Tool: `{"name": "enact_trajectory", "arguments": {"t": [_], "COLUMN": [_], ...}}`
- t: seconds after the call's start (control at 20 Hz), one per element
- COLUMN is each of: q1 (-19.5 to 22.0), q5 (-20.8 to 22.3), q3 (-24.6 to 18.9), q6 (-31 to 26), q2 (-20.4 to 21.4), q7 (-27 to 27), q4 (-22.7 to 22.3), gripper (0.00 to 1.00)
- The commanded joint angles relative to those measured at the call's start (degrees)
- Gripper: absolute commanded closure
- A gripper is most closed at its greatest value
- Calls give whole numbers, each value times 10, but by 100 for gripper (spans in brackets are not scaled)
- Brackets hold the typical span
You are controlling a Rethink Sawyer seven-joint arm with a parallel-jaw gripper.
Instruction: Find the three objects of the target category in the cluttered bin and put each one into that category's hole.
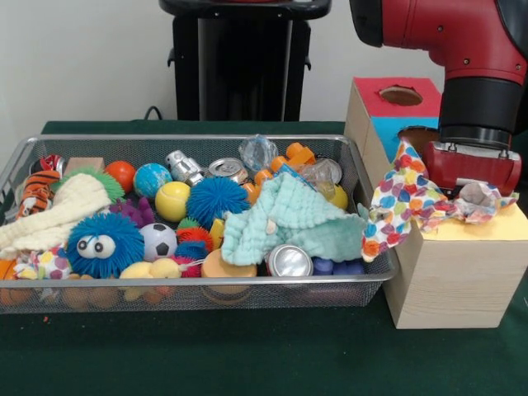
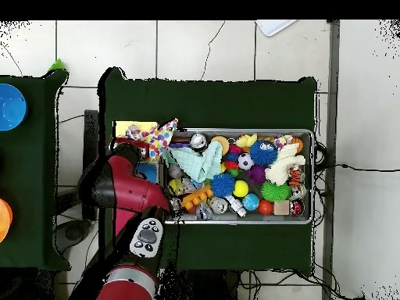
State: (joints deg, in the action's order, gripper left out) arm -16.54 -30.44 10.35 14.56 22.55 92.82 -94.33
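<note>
Tool [image 1: 472,188] closed on polka-dot cloth [image 1: 412,202] over yellow-panelled hole [image 1: 503,223]; no legible writing.

Silver wire mesh with a smooth metal rim for the bin [image 1: 198,285]. Soft printed fabric, crumpled, for the polka-dot cloth [image 1: 412,202]; mint waffle-textured fabric for the green cloth [image 1: 289,219]; chunky cream knit for the third cloth [image 1: 58,210]. Pale matt wood grain on the box [image 1: 454,280], with a flat yellow panel [image 1: 507,224] on top. Shiny metal on the can [image 1: 289,261]. Rubbery spikes on the blue ball [image 1: 216,200]. Matt green cloth over the counter [image 1: 206,355]. Glossy red shell on the arm [image 1: 445,29].
</note>
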Motion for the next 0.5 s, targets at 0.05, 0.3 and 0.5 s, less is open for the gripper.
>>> {"name": "enact_trajectory", "arguments": {"t": [0.05,0.3,0.5], "q1": [45,30,23], "q5": [3,-16,-19], "q3": [-78,-61,-52], "q6": [-15,-34,-49], "q2": [-147,-141,-131], "q7": [100,97,91], "q4": [66,59,53], "gripper": [100,100,0]}}
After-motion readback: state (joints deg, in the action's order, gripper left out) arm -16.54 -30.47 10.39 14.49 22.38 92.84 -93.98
